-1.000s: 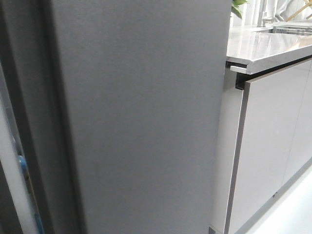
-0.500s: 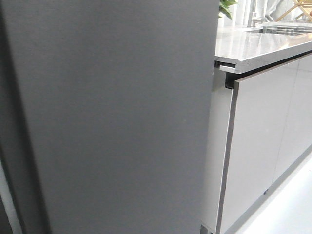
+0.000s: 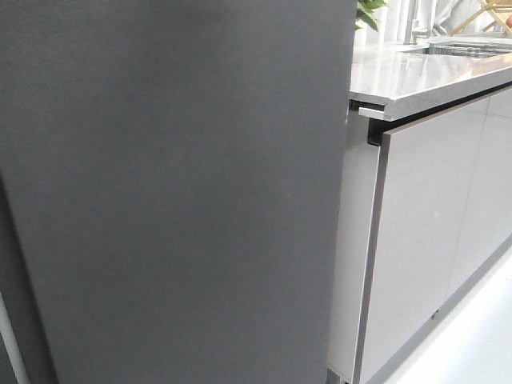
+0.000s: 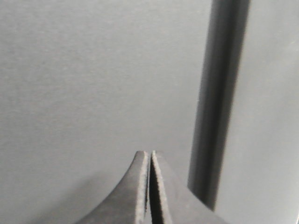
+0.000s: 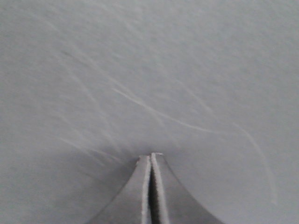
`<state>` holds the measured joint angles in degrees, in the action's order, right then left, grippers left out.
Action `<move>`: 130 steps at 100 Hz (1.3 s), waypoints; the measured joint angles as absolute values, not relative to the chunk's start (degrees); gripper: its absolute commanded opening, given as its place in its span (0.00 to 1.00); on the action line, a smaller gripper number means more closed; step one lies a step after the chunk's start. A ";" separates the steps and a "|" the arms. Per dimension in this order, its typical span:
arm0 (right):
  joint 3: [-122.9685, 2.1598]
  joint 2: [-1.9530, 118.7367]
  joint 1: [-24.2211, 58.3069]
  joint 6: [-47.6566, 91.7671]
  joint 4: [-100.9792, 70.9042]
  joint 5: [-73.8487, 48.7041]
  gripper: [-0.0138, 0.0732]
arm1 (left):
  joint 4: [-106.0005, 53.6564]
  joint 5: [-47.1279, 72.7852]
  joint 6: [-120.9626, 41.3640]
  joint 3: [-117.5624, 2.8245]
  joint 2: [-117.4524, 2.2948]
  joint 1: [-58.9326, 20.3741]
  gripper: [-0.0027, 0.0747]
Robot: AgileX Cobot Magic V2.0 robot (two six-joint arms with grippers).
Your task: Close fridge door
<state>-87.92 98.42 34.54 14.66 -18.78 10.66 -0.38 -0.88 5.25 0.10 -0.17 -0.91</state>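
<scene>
The fridge door (image 3: 176, 192) is a matte dark-grey slab that fills most of the front view. A thin strip of its white lining (image 3: 6, 344) shows at the lower left edge. Neither gripper shows in the front view. My left gripper (image 4: 150, 153) is shut and empty, with its tips right at a dark-grey face (image 4: 93, 84). A dark vertical gap (image 4: 219, 102) runs beside it, with a second grey panel (image 4: 271, 116) past the gap. My right gripper (image 5: 150, 156) is shut and empty, with its tips against a grey surface (image 5: 140, 70) marked by pale scratches. I cannot tell which panel that is.
To the right of the slab stand glossy light-grey cabinet doors (image 3: 424, 232) under a grey countertop (image 3: 424, 76). A green plant (image 3: 368, 12) stands at the back. A pale floor (image 3: 472, 344) shows at the lower right.
In the front view the dark slab has spread leftward. Its dark edge strip and the white lining with blue tape have slid almost out of view. The cabinets shifted slightly left.
</scene>
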 measured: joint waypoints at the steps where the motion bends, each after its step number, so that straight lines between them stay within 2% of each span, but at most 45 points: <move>1: -87.92 98.42 34.54 14.66 -18.78 10.66 0.07 | -0.38 -0.88 5.25 0.10 -0.17 -0.91 0.01; 30: -83.42 94.04 30.64 14.66 -17.52 6.73 0.07 | -0.38 -0.88 5.25 0.10 -0.17 -0.91 0.01; 66: -66.21 73.83 20.59 14.58 -13.67 5.78 0.07 | -0.38 -0.88 5.25 0.10 -0.17 -0.91 0.01; 97: -53.78 59.26 13.33 9.11 -7.06 3.49 0.07 | -0.38 -0.88 5.25 0.10 -0.17 -0.91 0.01; 130: -32.76 41.12 5.98 7.70 -6.55 3.31 0.07 | -0.38 -0.88 5.25 0.10 -0.17 -0.91 0.01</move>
<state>-32.76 41.12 5.98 7.70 -6.55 3.31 -0.38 -0.88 5.25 0.10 -0.17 -0.91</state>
